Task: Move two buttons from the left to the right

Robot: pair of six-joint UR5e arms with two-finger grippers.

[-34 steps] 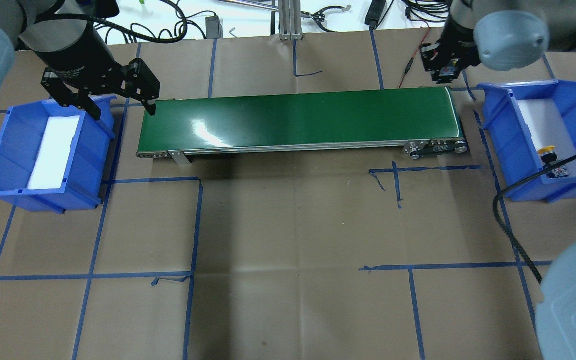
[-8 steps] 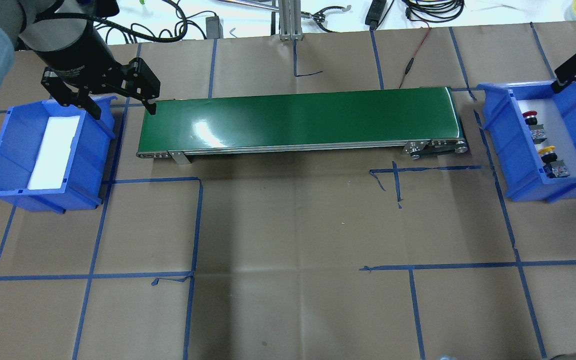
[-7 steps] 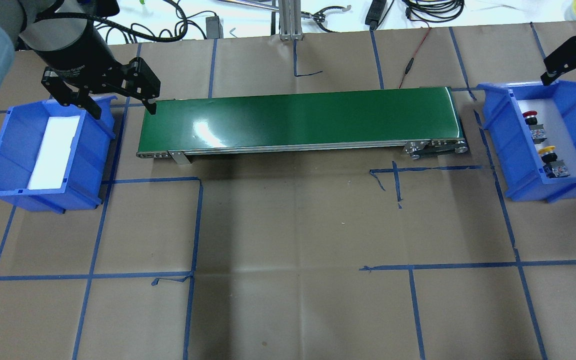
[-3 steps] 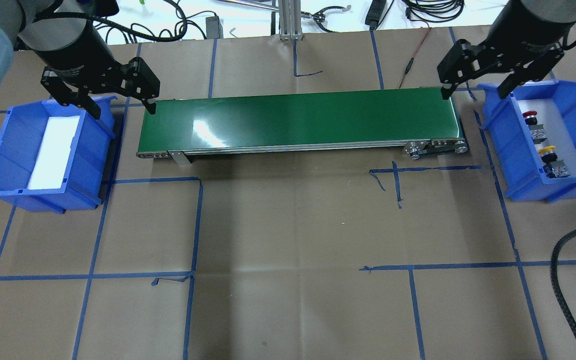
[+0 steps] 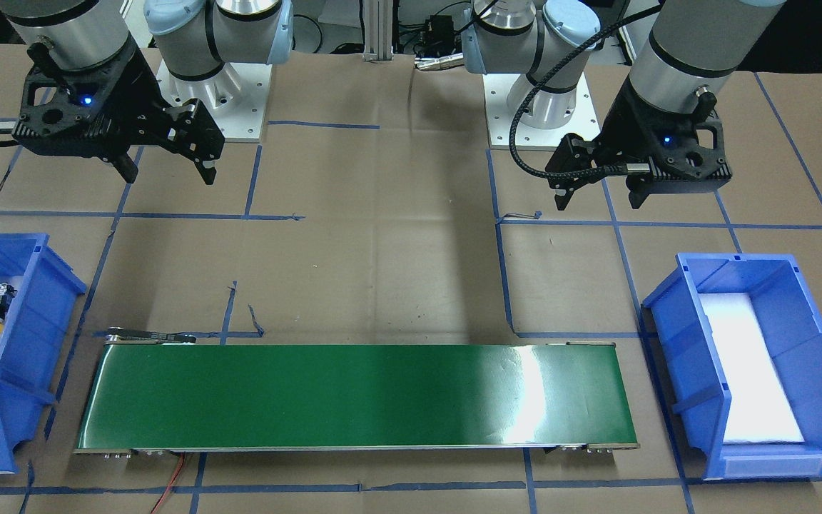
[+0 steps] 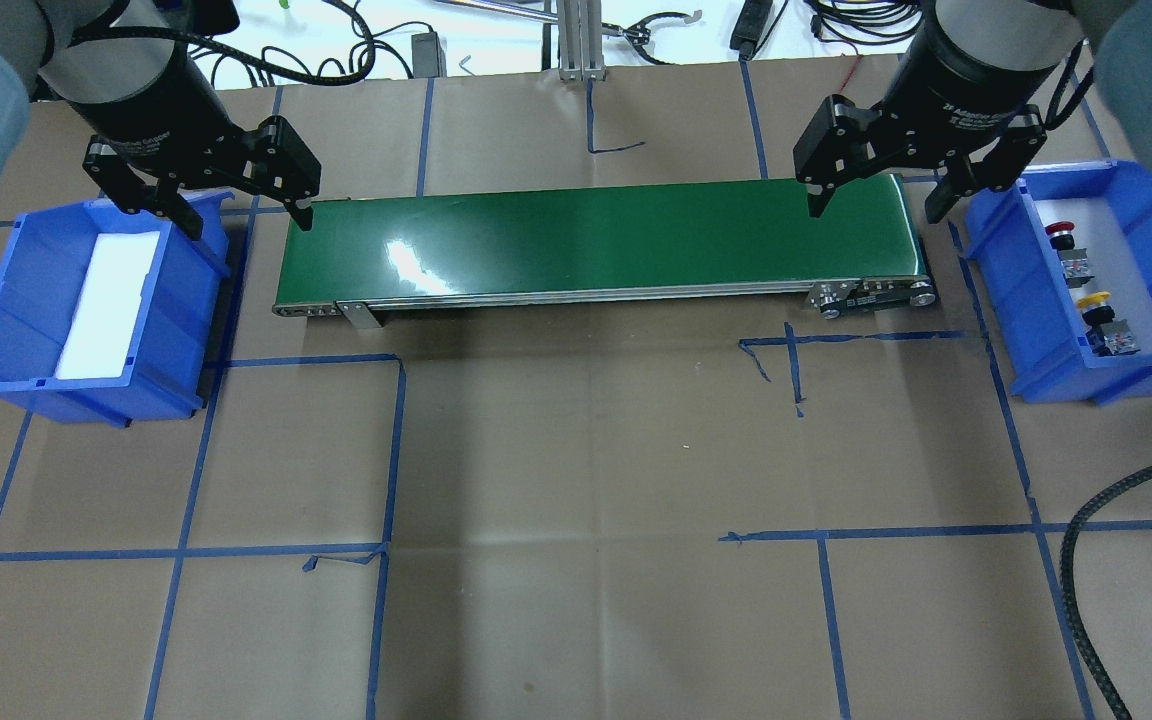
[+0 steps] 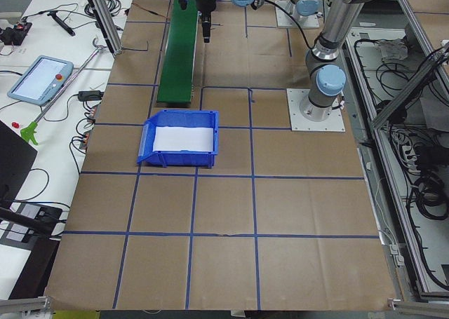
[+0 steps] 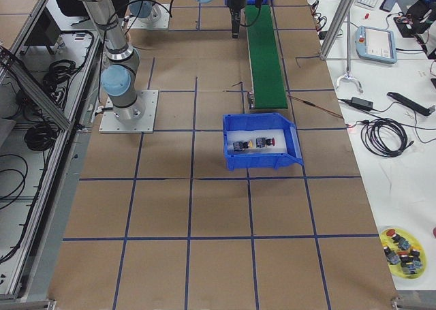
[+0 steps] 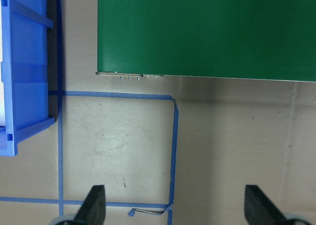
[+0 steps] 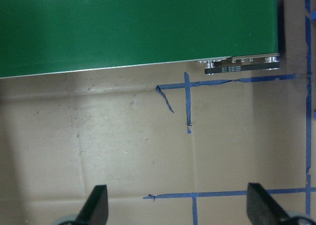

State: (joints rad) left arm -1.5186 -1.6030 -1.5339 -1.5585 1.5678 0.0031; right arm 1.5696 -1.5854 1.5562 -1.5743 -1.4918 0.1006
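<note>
**Beside the right gripper (image 6: 874, 213), both buttons lie in the right bin (image 6: 1001, 300)**

Judging by how things lie, the carrying looks finished, and the step in hand is probably parking the arm clear of the bin. To do that well, the arm should rise straight up before it travels sideways. That way neither finger clips the bin's rim on one side or the belt's edge on the other.

The right gripper's jaws are spread wide, hold nothing and touch nothing. Its wrist camera shows the two fingertips (image 10: 98, 200) at the bottom corners of the frame, with only brown paper and blue tape between them.

Below and to one side lies the end of the green conveyor belt (image 6: 586, 240). Both fingers hang over the brown paper beside the belt.

Off to the right, on the bin's white liner, lies the red button (image 6: 1061, 235). The yellow button (image 6: 1094, 303) lies close by. Whether the two touch cannot be told.

Well away, at the belt's opposite end, the left gripper (image 6: 249, 227) hangs equally wide and empty. It sits between the belt and the left bin (image 6: 26, 300), which shows only a white liner.
</note>
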